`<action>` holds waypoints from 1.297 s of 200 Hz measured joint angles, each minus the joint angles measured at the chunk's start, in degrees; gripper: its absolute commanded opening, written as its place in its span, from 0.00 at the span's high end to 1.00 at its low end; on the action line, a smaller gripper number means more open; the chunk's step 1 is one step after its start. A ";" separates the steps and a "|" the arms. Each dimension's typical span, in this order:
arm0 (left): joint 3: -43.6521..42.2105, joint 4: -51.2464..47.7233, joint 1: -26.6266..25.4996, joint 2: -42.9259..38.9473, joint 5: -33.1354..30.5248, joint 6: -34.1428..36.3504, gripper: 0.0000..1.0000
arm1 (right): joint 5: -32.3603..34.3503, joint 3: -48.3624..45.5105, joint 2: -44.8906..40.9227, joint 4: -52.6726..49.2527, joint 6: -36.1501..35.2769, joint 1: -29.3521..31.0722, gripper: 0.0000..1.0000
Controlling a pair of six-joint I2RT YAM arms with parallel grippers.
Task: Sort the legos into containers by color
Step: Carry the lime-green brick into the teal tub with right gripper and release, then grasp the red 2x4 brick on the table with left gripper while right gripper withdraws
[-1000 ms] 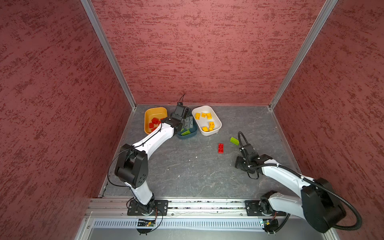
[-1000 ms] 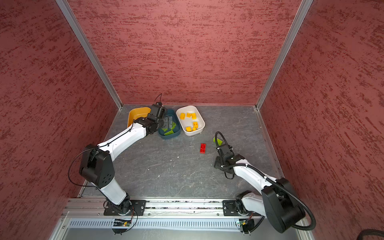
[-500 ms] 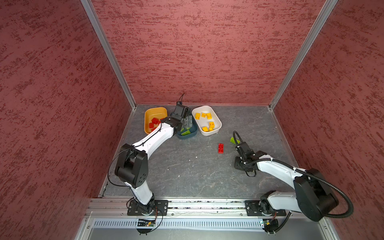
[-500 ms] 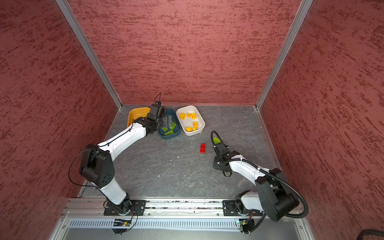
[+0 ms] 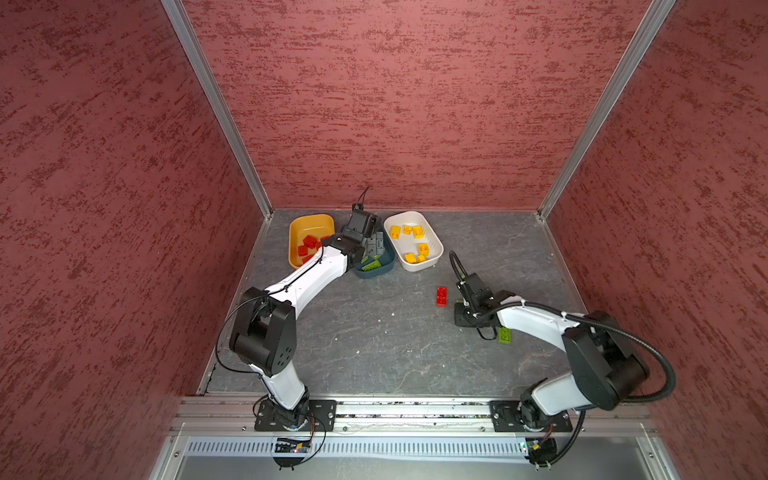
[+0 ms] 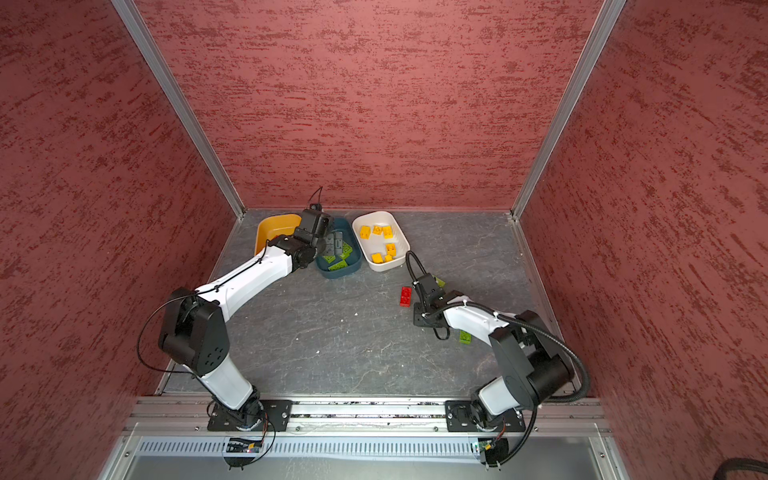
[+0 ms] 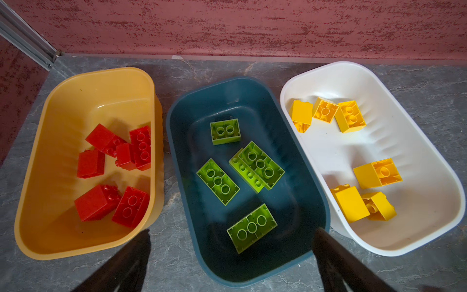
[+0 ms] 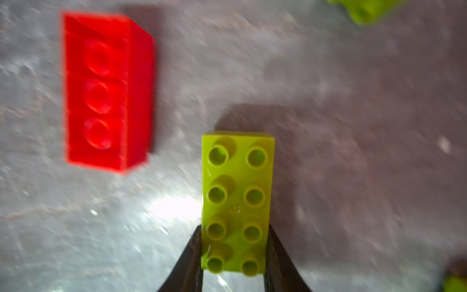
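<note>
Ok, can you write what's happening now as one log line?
left hand: open above blue tub | right hand: shut on green brick | red brick: loose on table

Bright, sharp top views; right wrist view blurred, with glare.

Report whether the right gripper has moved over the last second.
Yes. In a top view the right gripper has shifted left, closer to the loose oblong red plastic brick, which stayed put. Its jaws now grip an oblong lime green plastic brick.
</note>
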 measured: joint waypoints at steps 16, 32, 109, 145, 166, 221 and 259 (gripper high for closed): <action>-1.09 0.20 0.00 -0.13 -0.70 0.31 0.01 | -0.44 2.71 2.23 1.33 -1.92 1.01 0.67; -2.51 0.26 0.00 -0.63 -1.31 0.52 0.01 | -1.49 5.31 3.08 2.73 -4.31 2.23 0.67; -8.85 1.68 2.62 -8.20 -2.58 -1.01 0.00 | -11.26 19.89 8.63 11.89 -14.91 6.86 0.67; -11.96 2.82 5.09 -11.96 -2.14 -3.67 0.01 | -15.63 30.08 17.86 18.21 -15.61 7.32 0.65; -13.16 2.67 6.51 -13.27 -1.79 -5.42 0.01 | -16.65 37.46 25.11 19.76 -15.39 7.32 0.58; -15.19 2.08 6.36 -14.25 -0.68 -7.87 0.01 | -16.22 48.06 34.05 19.76 -15.65 7.32 0.23; -15.61 1.97 2.75 -14.14 -0.57 -8.79 0.01 | -14.01 37.29 23.15 22.10 -17.16 7.15 0.12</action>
